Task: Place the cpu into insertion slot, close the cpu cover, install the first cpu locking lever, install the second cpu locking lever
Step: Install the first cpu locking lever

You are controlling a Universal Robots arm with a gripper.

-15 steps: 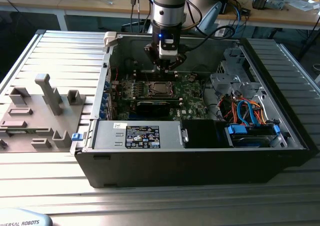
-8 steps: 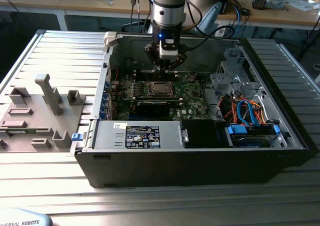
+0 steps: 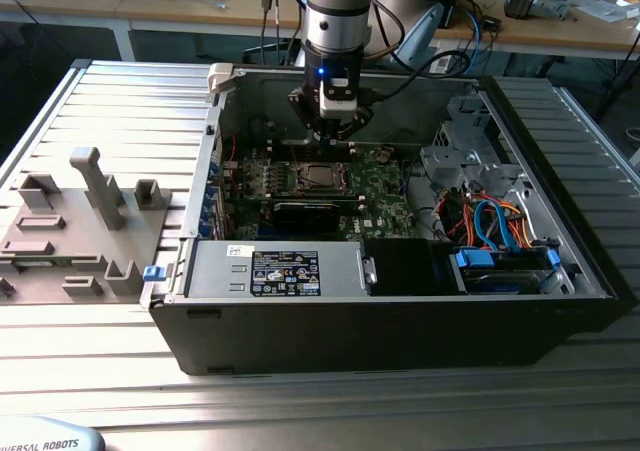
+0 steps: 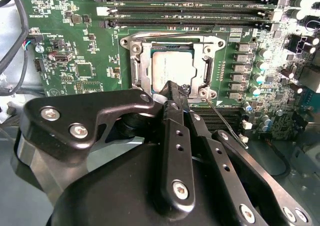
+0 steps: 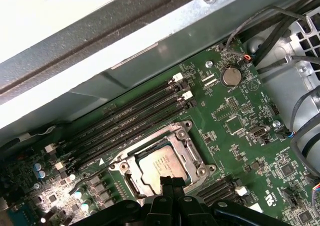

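Hand (image 4: 176, 91) pressed together, my fingertips over the cpu cover (image 4: 171, 68) edge; cover lies flat over the cpu (image 4: 171, 65), seated in its socket on the green motherboard (image 4: 80, 50).

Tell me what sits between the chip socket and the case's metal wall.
In the first wrist view, a row of long black memory slots on the green board lies between the chip and the case wall.

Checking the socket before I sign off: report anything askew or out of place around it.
One oddity: in the second wrist view a thin wire locking lever angles away from the socket over the green board, apparently unlatched. The cpu sits square under the cpu cover. The tool hovers at the cover's edge.
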